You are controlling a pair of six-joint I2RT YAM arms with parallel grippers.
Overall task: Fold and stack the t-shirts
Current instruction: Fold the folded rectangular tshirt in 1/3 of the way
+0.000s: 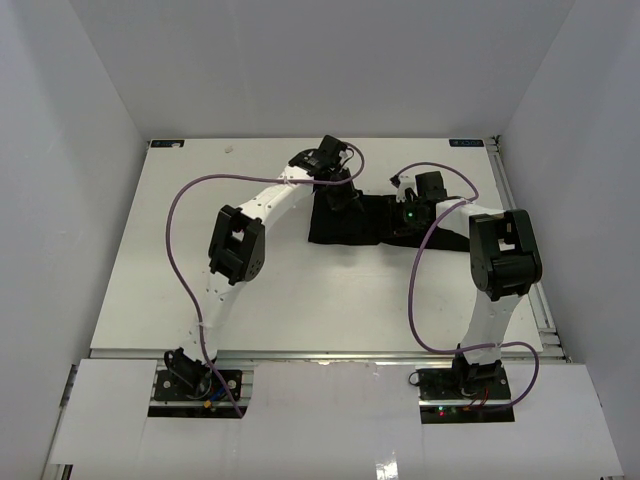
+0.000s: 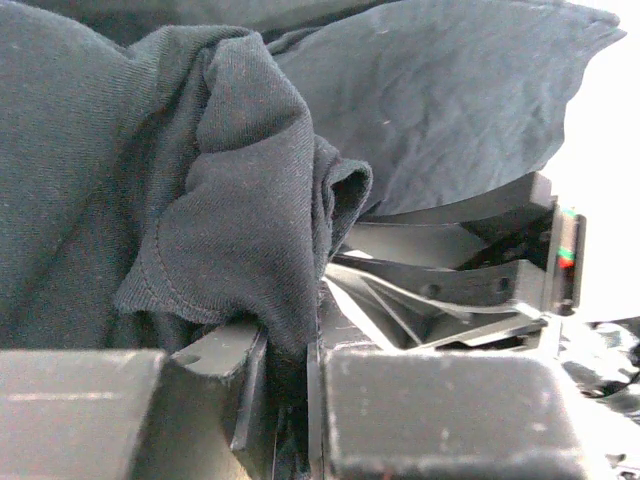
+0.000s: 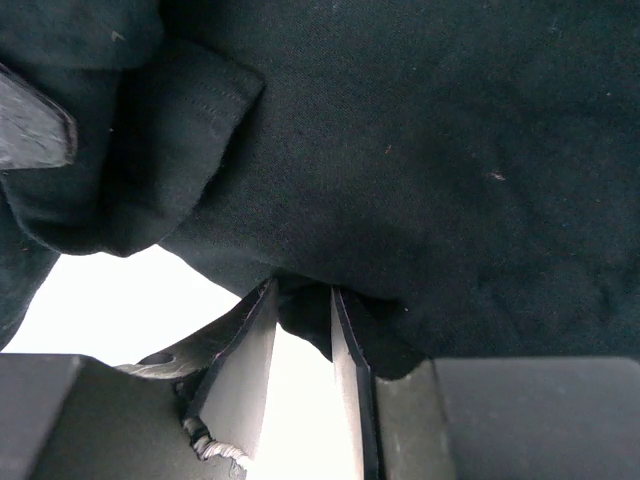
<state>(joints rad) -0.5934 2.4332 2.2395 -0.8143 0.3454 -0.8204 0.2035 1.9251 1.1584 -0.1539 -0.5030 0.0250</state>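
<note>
The black t-shirt [image 1: 350, 222] lies bunched at the back middle of the white table [image 1: 160, 270], under my two grippers. My left gripper [image 1: 336, 192] is at its left upper edge and is shut on a fold of the fabric; in the left wrist view the cloth [image 2: 230, 200] is pinched between the jaws of the gripper [image 2: 288, 365]. My right gripper [image 1: 408, 216] is near the middle of the black cloth. In the right wrist view its gripper [image 3: 303, 305] holds the shirt's [image 3: 420, 150] hem between narrow-set fingertips.
The right wrist's black body with a green light [image 2: 566, 256] shows close by in the left wrist view. Purple cables [image 1: 185, 205] loop over the table. A metal rail [image 1: 520, 215] runs along the table's right edge. White walls enclose the back and sides.
</note>
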